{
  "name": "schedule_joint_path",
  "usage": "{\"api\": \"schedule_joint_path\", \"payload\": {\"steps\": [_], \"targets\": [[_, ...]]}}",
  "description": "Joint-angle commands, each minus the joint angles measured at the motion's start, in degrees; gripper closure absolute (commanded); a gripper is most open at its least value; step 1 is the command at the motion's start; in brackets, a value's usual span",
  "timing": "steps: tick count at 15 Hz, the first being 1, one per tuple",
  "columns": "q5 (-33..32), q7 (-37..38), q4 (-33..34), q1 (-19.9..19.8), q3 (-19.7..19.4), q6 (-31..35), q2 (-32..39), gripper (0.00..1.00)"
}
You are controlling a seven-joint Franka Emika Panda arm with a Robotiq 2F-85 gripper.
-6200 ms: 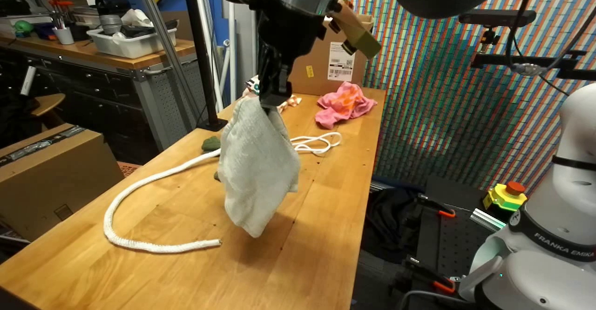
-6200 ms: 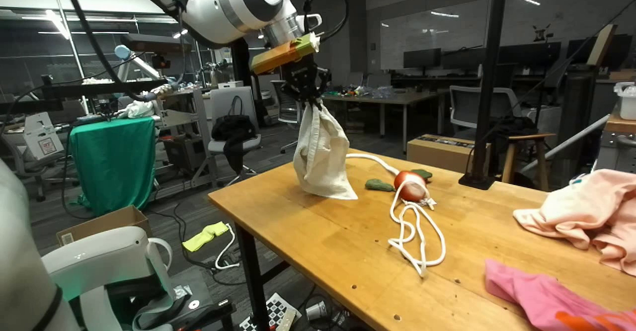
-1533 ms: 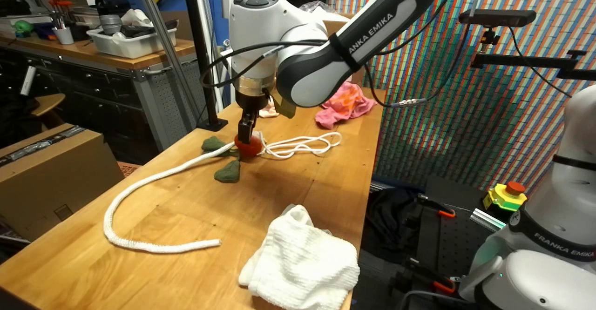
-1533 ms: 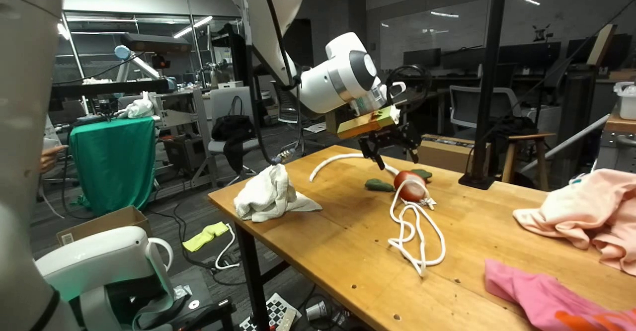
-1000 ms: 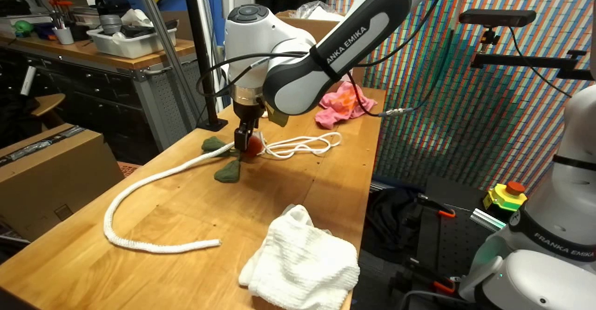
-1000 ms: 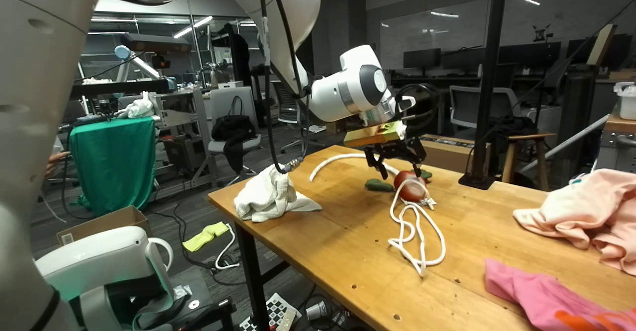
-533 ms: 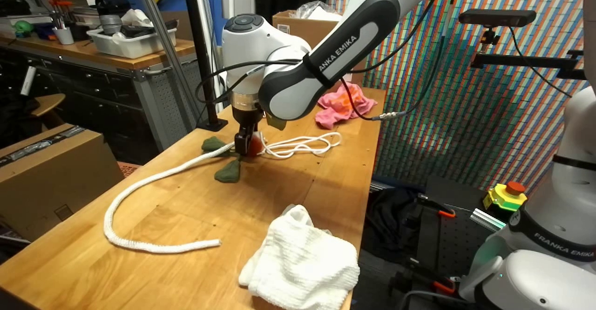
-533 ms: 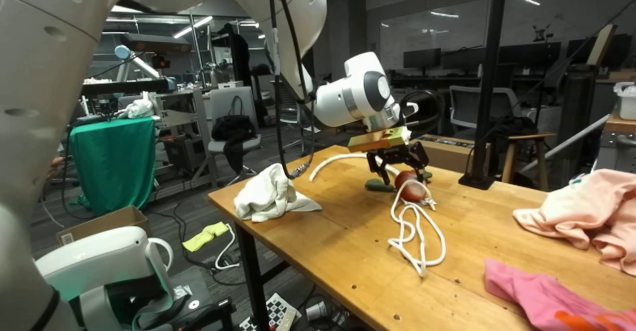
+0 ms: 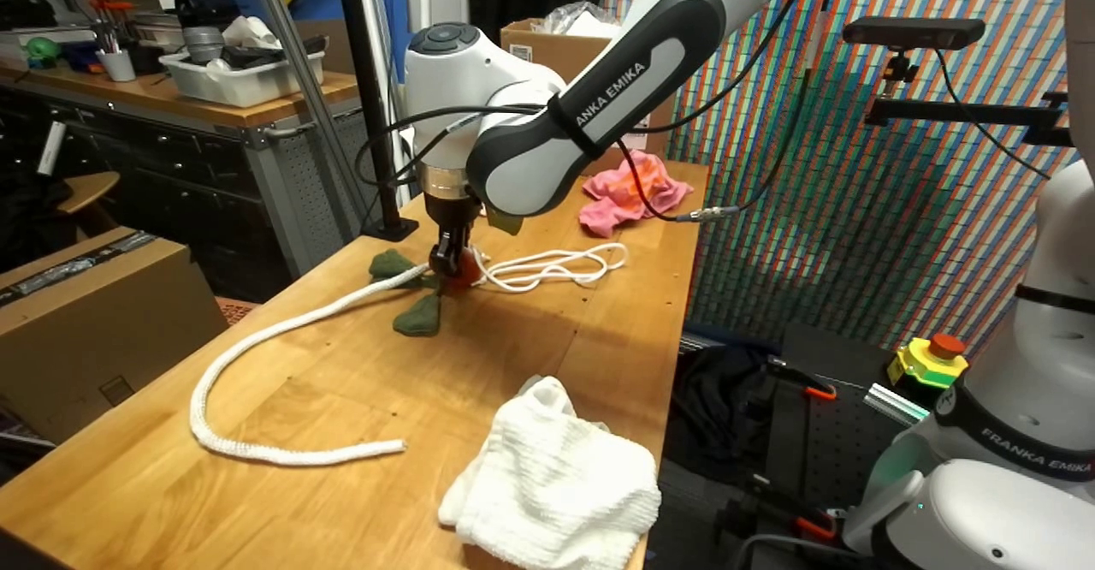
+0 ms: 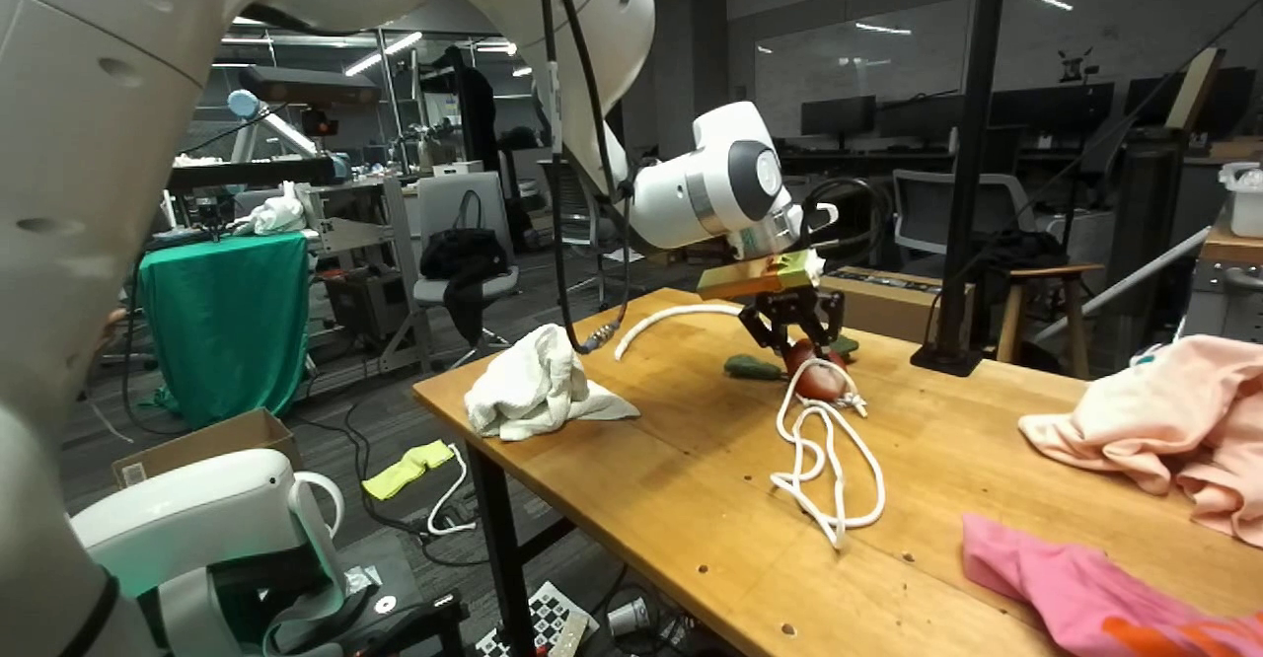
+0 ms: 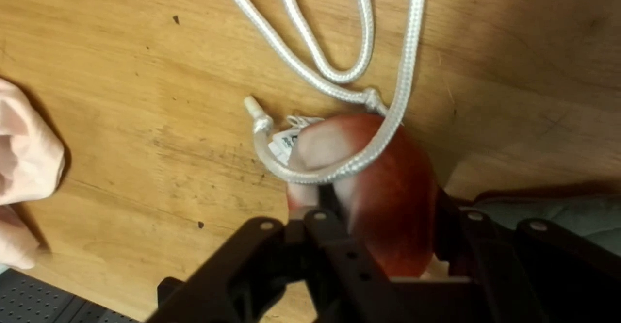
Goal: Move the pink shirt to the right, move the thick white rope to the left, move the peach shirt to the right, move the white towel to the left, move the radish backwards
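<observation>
Wooden table (image 9: 308, 510): right under the Robotiq gripper (image 11: 387, 201), spreads out around it. Franka arm (image 9: 599, 99): above gripper, bent down over the table. Peach shirt (image 10: 1154, 415): crumpled, well apart fr. gripper, to its right in an exterior view; cut off by the edge there. White towel (image 9: 556, 484): heaped nr table edge, well apart fr. gripper, opp. side fr. both shirts. Pink shirt (image 9: 612, 198): bunched up w/ orange patches, well apart fr. gripper, same side as peach one. Thick white rope (image 9: 257, 451): one stretch just beside gripper, rest curving away in a wide bend; can't tell if the two touch. Thin white cord (image 11: 408, 46): looped on table just beside gripper, knotted nr a visible end, 1 loop draped over the radish (image 11: 400, 231). Radish itself: red w/ white tip, on table btwn gripper's fingers (image 11: 339, 245), green leaves (image 9: 417, 317) sticking out past them. Gripper's closing on it: in wrist view one finger's at one side of the body, other's at opp. side. Tag (image 11: 284, 143): white, by radish's tip, near one finger.
</observation>
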Motion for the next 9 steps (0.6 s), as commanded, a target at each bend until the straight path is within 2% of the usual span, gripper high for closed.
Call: {"api": "schedule_joint_path", "payload": {"steps": [1, 2, 4, 5, 9], "targets": [[3.29, -2.2, 2.51, 0.13, 0.09, -1.44, 1.06, 0.86], [4.21, -2.53, 2.65, -0.02, 0.3, -1.65, 1.07, 0.92], [5.77, -3.01, 2.74, -0.15, 0.64, -1.89, 0.97, 0.95], [6.65, -3.31, 2.69, -0.17, 0.87, -2.06, 0.9, 0.92], [9.55, -3.7, 2.48, 0.06, 1.95, -2.44, 0.76, 0.92]]}}
